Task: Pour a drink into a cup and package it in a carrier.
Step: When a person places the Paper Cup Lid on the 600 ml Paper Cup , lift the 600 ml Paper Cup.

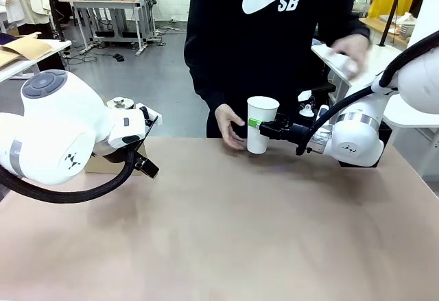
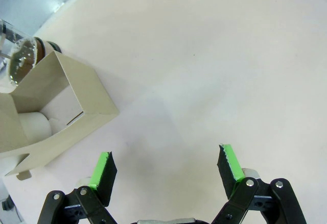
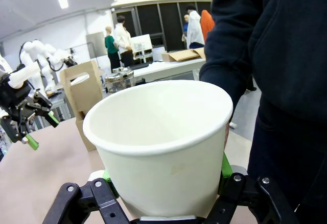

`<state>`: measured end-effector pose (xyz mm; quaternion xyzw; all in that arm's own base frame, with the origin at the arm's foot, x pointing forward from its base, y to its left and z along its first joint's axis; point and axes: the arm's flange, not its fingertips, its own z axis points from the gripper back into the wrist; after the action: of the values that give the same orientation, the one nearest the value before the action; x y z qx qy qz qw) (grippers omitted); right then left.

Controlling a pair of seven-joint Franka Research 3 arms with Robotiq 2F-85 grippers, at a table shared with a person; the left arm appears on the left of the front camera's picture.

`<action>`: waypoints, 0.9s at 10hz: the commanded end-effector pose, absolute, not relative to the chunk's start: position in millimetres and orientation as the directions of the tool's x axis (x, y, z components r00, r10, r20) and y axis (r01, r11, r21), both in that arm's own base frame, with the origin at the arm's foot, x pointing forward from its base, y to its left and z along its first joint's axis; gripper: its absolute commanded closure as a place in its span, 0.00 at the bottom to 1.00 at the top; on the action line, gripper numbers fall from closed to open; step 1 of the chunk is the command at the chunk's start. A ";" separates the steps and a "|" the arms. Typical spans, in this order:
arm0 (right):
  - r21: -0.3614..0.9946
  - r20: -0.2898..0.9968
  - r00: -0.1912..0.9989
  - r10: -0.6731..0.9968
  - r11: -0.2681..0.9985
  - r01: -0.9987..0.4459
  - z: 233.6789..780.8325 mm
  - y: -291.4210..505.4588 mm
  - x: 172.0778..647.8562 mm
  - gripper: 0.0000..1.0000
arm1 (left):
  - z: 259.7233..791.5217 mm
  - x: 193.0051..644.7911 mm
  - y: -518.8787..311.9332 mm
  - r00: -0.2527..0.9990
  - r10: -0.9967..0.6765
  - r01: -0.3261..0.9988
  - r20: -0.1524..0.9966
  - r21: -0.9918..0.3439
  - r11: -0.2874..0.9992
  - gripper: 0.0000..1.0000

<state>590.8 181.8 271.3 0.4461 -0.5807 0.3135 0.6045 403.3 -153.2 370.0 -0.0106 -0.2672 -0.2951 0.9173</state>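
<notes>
Front view shows the right fingers [image 1: 259, 124] pinching the empty white paper cup [image 1: 261, 107] over the table's [image 1: 219, 225] far edge, just beside the person's hand [image 1: 230, 124], while the left fingers [image 2: 166, 169] stand spread near the carrier [image 2: 76, 89]; a bump from that hand, or excess squeeze, could buckle or tip the cup.
</notes>
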 end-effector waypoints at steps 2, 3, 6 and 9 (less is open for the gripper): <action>0.172 0.983 0.125 -0.138 0.415 -0.894 275.5 183.0 591.4 0.19 | 370.4 403.4 -152.3 0.684 -0.534 0.546 0.498 0.136 0.827 0.00; 0.172 0.983 0.125 -0.138 0.415 -0.894 275.5 183.0 591.4 0.19 | 370.4 403.4 -152.3 0.684 -0.534 0.546 0.498 0.136 0.827 0.00; 0.172 0.983 0.125 -0.138 0.415 -0.894 275.5 183.0 591.4 0.19 | 370.4 403.4 -152.3 0.684 -0.534 0.546 0.498 0.136 0.827 0.00; 0.172 0.983 0.125 -0.138 0.415 -0.894 275.5 183.0 591.4 0.19 | 370.4 403.4 -152.3 0.684 -0.534 0.546 0.498 0.136 0.827 0.00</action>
<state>590.6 181.7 271.0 0.4461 -0.5805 0.3134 0.6048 403.3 -153.2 370.0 -0.0106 -0.2672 -0.2951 0.9173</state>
